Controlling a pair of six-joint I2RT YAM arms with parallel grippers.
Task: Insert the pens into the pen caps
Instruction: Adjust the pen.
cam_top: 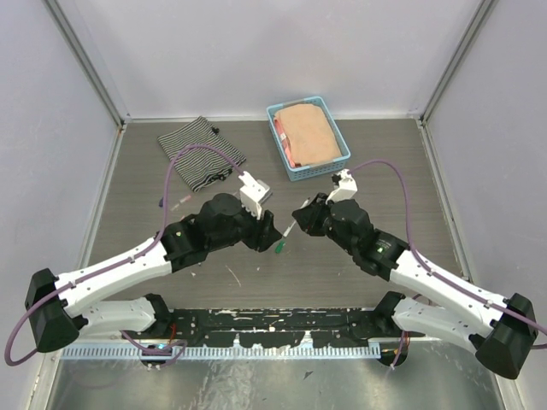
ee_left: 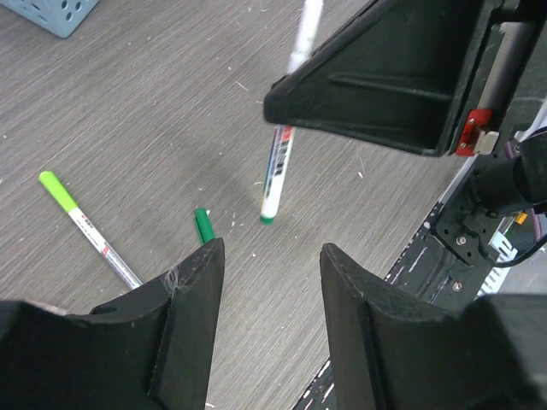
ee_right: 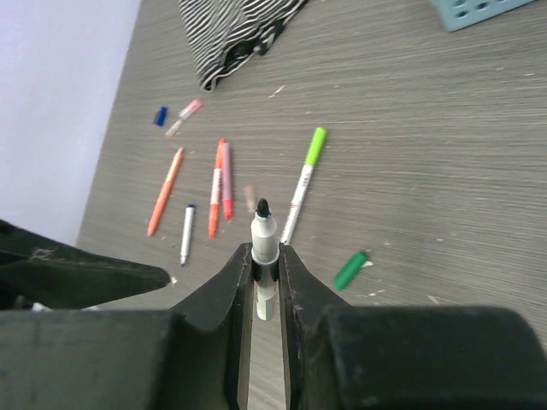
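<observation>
Right claw (ee_right: 266, 256) is clenched on a white pen (ee_right: 264, 232), holding it off the worktop (ee_right: 427, 128) with its dark tip bare. Left claw (ee_left: 272, 252) hangs spread and empty, with the green cap (ee_left: 203, 225) lying on the worktop just beside one finger. A lime-capped pen (ee_left: 85, 226) lies nearby.

Grey wood-grain tabletop (cam_top: 376, 171) under jaws, flecked with white specks. Pale lilac-white walls (cam_top: 256, 51) close it in beyond jaws and to both sides. Metal frame posts (cam_top: 88, 58) run up far corners. Light even, soft; faint shadows below jaws.
</observation>
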